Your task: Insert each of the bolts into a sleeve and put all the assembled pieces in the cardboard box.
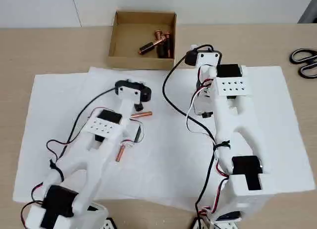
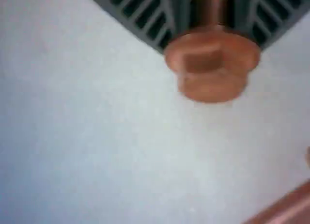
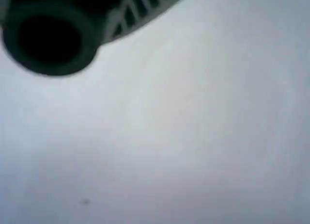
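**Loose bolts, 2.** Nearest is a copper bolt (image 1: 120, 153) lying on the white sheet (image 1: 163, 159) beside the left arm. A second loose bolt (image 1: 141, 115) lies farther up the sheet, near the left gripper.

**Held bolt, 1.** The left gripper (image 2: 211, 6) is clenched on the shank of a third bolt (image 2: 211, 64), with the head hanging free over the sheet. Total outside the box: three.

- Handling (judged): small, rigid, light metal. The smooth round shank is likely to roll or slip.
- Best taken across the shank, leaving the tip free to enter a sleeve.

**Sleeves, 2.** A black tube (image 3: 48, 40) with an open bore sits against the ribbed finger of the right gripper (image 1: 198, 55), which appears to be grasping it; another lies on the sheet beside the left arm.

- Handling (judged): stiff and light.
- Hold it by the outer wall, keeping the bore unobstructed.

**Assembled pieces.** These lie in the cardboard box (image 1: 113, 40) at the far edge of the tabletop (image 1: 49, 45), as a cluster of copper and black (image 1: 159, 43). There are at least two; the exact count is unclear.

**Scissors, 1.** One pair (image 1: 303, 60) lies at the far right, well apart.
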Available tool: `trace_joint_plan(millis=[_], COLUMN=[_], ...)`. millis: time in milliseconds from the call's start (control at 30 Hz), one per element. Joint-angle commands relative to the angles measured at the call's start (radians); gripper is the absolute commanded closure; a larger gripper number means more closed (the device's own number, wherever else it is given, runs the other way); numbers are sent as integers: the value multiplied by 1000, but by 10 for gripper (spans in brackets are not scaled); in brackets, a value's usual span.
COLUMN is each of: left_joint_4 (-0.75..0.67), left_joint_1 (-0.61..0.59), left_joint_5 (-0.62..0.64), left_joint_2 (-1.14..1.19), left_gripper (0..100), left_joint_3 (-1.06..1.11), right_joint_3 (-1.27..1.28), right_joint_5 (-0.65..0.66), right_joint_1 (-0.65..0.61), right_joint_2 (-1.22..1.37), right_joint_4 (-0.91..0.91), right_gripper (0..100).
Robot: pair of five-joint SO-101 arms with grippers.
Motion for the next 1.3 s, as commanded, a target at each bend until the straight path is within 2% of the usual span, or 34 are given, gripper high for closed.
trace_joint_plan(millis=[0, 300, 533, 800, 1067, 1267], left_joint_4=[89, 387, 506, 549, 560, 671], left_joint_1=[-3, -123, -141, -133, -137, -138], left_joint_5=[-18, -58, -52, 164, 172, 172], left_joint_2=[-8, -9, -9, -9, -9, -9], left_gripper=[994, 994, 994, 994, 994, 994], left_joint_3=[-142, -550, -708, -757, -822, -972], right_joint_3=[-5, -11, -120, -163, -160, -143], right_joint_5=[-6, -3, -8, -9, -11, -11], right_joint_1=[1, -35, -45, -47, -44, -44], right_joint_2=[-67, -70, -200, -496, -728, -865], right_joint_4=[2, 59, 200, 223, 260, 272], right_gripper=[995, 995, 995, 995, 995, 995])
